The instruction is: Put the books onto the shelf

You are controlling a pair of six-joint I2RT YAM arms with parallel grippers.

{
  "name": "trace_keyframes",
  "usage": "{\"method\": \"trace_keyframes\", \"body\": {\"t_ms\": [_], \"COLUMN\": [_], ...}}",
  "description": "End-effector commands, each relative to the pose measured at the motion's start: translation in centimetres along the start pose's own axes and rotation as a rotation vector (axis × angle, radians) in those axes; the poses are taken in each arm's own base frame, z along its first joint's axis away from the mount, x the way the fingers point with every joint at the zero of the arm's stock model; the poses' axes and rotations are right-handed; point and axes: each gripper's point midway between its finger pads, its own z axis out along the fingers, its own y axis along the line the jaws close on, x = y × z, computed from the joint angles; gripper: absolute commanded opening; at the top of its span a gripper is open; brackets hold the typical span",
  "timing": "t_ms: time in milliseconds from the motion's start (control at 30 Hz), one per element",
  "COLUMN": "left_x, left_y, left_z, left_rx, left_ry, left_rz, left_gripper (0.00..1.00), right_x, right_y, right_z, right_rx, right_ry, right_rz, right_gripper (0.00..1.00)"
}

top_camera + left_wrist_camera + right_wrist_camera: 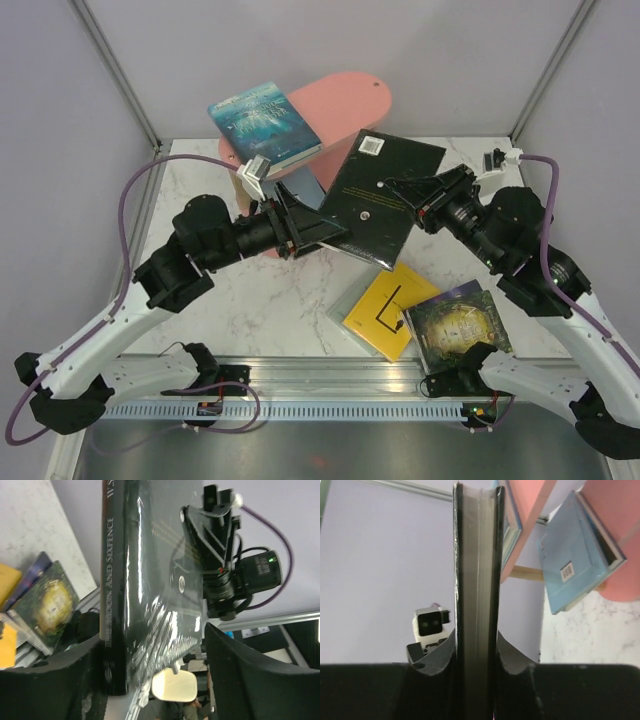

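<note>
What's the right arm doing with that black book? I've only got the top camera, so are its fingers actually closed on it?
Observer: Yes. In the right wrist view the right fingers press both faces of the black book, which stands edge-on between them.
Operator: And the left fingers?
Observer: Open, in the left wrist view: one of the left fingers stands well off the book.
Operator: Which title is it?
Observer: The spine reads The Moon and Sixpence.

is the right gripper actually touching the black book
Touching. The right wrist view shows the right gripper clamped flush against both faces of the black book.
</note>
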Motion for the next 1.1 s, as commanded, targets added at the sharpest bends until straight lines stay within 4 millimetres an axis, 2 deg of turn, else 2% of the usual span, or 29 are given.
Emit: {"method": "trace_keyframes", "body": {"t_ms": [0,33,167,267,300,367,400,467,500,633,700,733,800,833,867,900,933,967,1000,1033,1067], "left_x": [0.8,0.5,0.4,0.0,-0.6,-1.2,-2.2,-2.5,-3.2,-3.8,-3.8,-3.8,-3.8,-3.9,-4.1,-4.2,-4.3,-4.5,-4.6,-4.7,-4.8], "left_y": [-1.4,-1.7,-0.8,0.1,0.3,1.0,0.6,1.8,1.7,3.6,4.7,5.0,5.6,5.7,5.9,5.9,6.0,6.0,5.8,5.7,5.6], "left_z": [-3.5,-4.1,-5.5,-6.2,-6.7,-6.9,-7.3,-7.7,-8.0,-8.4,-8.4,-8.4,-8.4,-8.5,-8.6,-8.7,-8.7,-8.8,-9.0,-9.2,-9.2], "left_rx": [-0.018,-0.031,-0.109,-0.191,-0.230,-0.281,-0.302,-0.375,-0.401,-0.499,-0.542,-0.551,-0.571,-0.576,-0.586,-0.588,-0.593,-0.600,-0.598,-0.598,-0.596], "left_ry": [0.055,0.041,0.064,0.080,0.060,0.053,0.014,0.029,0.003,0.025,0.042,0.047,0.046,0.040,0.034,0.031,0.028,0.021,0.013,0.007,0.002], "left_rz": [0.217,0.239,0.354,0.415,0.432,0.483,0.506,0.547,0.566,0.636,0.639,0.643,0.645,0.648,0.652,0.660,0.665,0.671,0.678,0.682,0.685], "left_gripper": [0.74,0.80,0.86,0.87,0.87,0.87,0.87,0.87,0.87,0.86,0.84,0.84,0.84,0.84,0.84,0.84,0.84,0.84,0.84,0.84,0.84], "right_x": [-2.1,-1.9,-1.3,-0.1,0.4,0.5,0.7,0.8,0.9,1.7,2.4,2.2,3.0,2.9,3.3,3.5,3.6,4.0,4.1,4.5,5.0], "right_y": [-1.0,-1.5,-4.2,-7.9,-10.0,-11.8,-13.4,-14.5,-15.9,-17.0,-18.6,-17.6,-18.9,-18.0,-19.4,-18.7,-19.0,-20.5,-19.9,-20.3,-21.8], "right_z": [-1.6,-1.8,-1.4,-0.9,-0.8,-0.6,-0.5,-0.1,0.4,3.3,4.5,5.8,7.2,8.2,9.2,10.2,11.0,12.1,13.2,13.9,15.3], "right_rx": [0.127,0.159,0.247,0.335,0.384,0.425,0.463,0.479,0.511,0.444,0.436,0.367,0.349,0.284,0.302,0.242,0.231,0.253,0.203,0.193,0.214], "right_ry": [-0.061,-0.047,0.003,0.066,0.088,0.092,0.099,0.109,0.113,0.140,0.163,0.155,0.188,0.183,0.202,0.215,0.222,0.239,0.243,0.269,0.294], "right_rz": [-0.143,-0.157,-0.165,-0.133,-0.123,-0.092,-0.090,-0.086,-0.086,-0.073,-0.065,-0.072,-0.071,-0.076,-0.075,-0.081,-0.083,-0.082,-0.091,-0.087,-0.084], "right_gripper": [0.00,0.00,0.00,0.00,0.00,0.00,0.00,0.00,0.00,0.00,0.00,0.00,0.00,0.00,0.00,0.00,0.00,0.00,0.00,0.00,0.00]}}
